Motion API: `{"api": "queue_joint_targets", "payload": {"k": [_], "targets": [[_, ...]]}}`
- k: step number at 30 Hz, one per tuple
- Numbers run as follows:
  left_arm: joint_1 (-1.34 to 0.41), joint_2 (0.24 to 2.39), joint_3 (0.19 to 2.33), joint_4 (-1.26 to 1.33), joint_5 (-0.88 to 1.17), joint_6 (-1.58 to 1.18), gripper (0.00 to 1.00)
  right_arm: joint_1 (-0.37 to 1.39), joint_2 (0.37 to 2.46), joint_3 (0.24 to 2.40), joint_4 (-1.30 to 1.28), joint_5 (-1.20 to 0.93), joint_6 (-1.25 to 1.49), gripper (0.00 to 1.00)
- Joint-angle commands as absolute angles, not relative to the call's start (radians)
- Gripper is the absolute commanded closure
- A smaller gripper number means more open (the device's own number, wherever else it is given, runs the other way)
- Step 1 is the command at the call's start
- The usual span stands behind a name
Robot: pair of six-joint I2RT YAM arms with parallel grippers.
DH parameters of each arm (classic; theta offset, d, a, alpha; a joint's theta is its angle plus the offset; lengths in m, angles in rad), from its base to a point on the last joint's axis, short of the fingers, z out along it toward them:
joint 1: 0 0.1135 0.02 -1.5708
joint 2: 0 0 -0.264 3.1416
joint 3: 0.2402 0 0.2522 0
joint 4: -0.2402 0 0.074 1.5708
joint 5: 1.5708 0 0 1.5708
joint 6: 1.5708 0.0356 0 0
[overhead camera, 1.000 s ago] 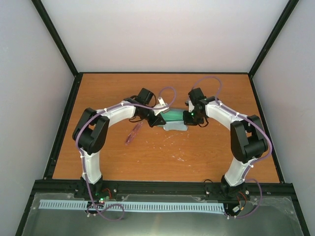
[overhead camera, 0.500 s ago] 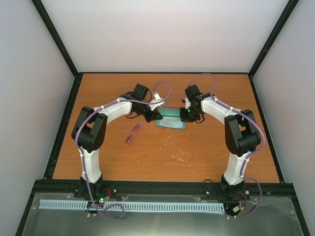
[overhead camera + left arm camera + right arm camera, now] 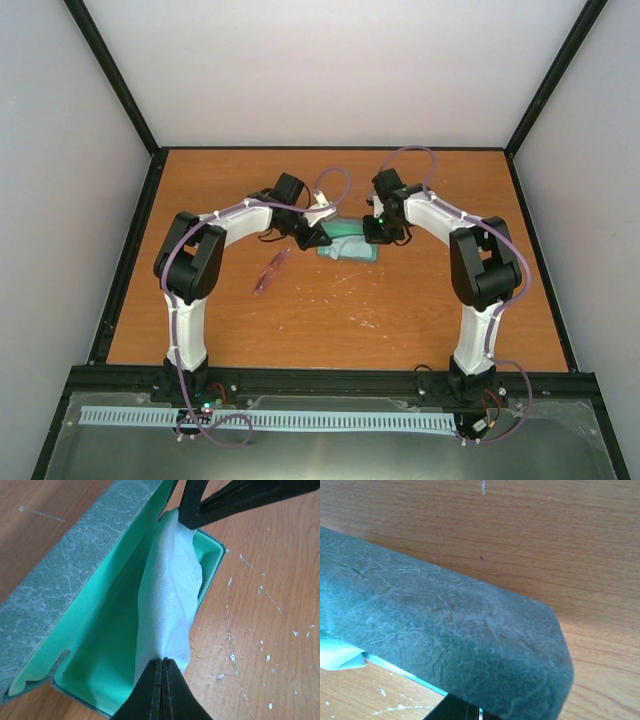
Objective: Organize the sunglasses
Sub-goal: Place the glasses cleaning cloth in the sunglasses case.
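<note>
**Sunglasses** [image 3: 270, 272]. Slim folded pair with a translucent reddish-pink frame. They lie flat on the wooden surface [image 3: 400, 320], well to the left of the case [image 3: 100, 645] and a little nearer the arm bases than it. Nothing touches them. Handling, as I judge it:
- Very light, made of thin stiff plastic.
- The smooth lenses would smear or scratch.
- The temples could splay under a crooked squeeze.
- Best taken across the folded frame near its middle, on frame rather than lens, with a gentle close.
- The pair sits low, so the fingers would have to come right down alongside it.

**Left tool** [image 3: 162, 680]. At the left end of the case. Its fingers are pressed together, clamped on the near corner of the cloth.

**Cloth** [image 3: 167, 605]. Pale blue, soft and creased. It is draped lengthwise inside the case over the lining, running from the left tool's pinch to the far end.

**Case**. Grey-blue oblong shell with a bright green lining, its lid standing open. This is the landmark for every entry here. It holds no glasses, only the cloth.

**Right tool** [image 3: 377, 233]. At the right end of the case, against the lid edge where the far end of the cloth lies. Its fingers are drawn together. From where I stand I cannot tell whether they pinch the cloth, the lid rim or nothing.

**Remark**. The pair is not yet picked up, and both tools are busy at the case. To my eye, one of them must come free before it can reach left for the frame.
</note>
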State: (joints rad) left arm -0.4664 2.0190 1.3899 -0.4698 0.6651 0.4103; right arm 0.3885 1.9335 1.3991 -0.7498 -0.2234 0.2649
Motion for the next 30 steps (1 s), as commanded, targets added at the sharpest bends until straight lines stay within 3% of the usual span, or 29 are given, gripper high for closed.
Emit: {"api": "queue_joint_targets", "payload": {"k": [1, 6, 13, 21, 24, 30], "targets": [[-0.450, 2.037, 1.445, -0.449, 0.674, 0.421, 0.98, 0.396, 1.968, 1.435, -0.769, -0.215, 0.243, 0.97], [-0.439, 2.058, 1.463, -0.452, 0.661, 0.432, 0.93, 0.397, 1.996, 1.450, -0.776, -0.211, 0.237, 0.97], [-0.421, 2.075, 1.486, -0.463, 0.663, 0.435, 0.73, 0.397, 2.010, 1.467, -0.778, -0.195, 0.242, 0.97], [-0.407, 2.067, 1.497, -0.483, 0.674, 0.431, 0.62, 0.397, 2.039, 1.518, -0.794, -0.182, 0.246, 0.97], [-0.405, 2.062, 1.496, -0.491, 0.687, 0.430, 0.64, 0.397, 2.041, 1.521, -0.801, -0.172, 0.255, 0.95], [-0.405, 2.050, 1.489, -0.497, 0.709, 0.420, 0.88, 0.397, 1.991, 1.489, -0.810, -0.119, 0.282, 0.80]]}}
